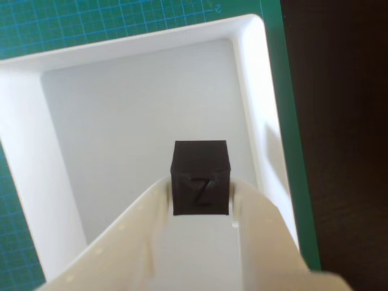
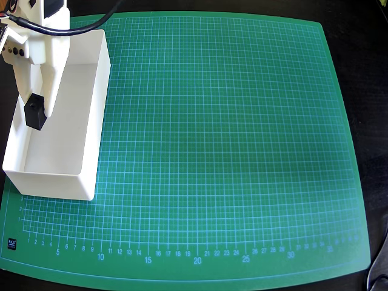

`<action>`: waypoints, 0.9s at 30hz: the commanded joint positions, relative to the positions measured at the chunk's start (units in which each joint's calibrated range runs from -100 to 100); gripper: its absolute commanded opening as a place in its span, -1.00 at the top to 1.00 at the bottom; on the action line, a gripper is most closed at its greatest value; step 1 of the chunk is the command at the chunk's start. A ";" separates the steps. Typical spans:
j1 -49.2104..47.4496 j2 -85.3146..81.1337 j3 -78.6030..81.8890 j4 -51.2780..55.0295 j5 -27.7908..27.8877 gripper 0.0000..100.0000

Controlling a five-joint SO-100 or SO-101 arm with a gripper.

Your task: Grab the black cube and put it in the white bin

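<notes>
The black cube (image 1: 200, 177), Z mark facing the wrist view, sits pinched between the gripper (image 1: 200, 195) fingers above the white bin (image 2: 91, 115), at nine o'clock on the green mat (image 2: 230, 151). Delivery seems nearly done; next, the jaws should part.

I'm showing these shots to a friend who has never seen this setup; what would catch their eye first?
First, the small matte black cube with a Z on its face, pinched between the pale end effector fingers. It hangs above the floor of the long white plastic bin, which sits at the left edge of the big green gridded cutting mat in the overhead view.
</notes>
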 commanded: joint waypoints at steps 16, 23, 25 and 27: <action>-0.20 -2.78 -3.43 6.81 0.24 0.64; -3.05 -11.99 -3.34 11.08 0.19 0.64; -4.22 -15.23 -3.34 13.04 -0.18 0.64; -4.97 -18.30 -3.34 15.10 -0.23 0.64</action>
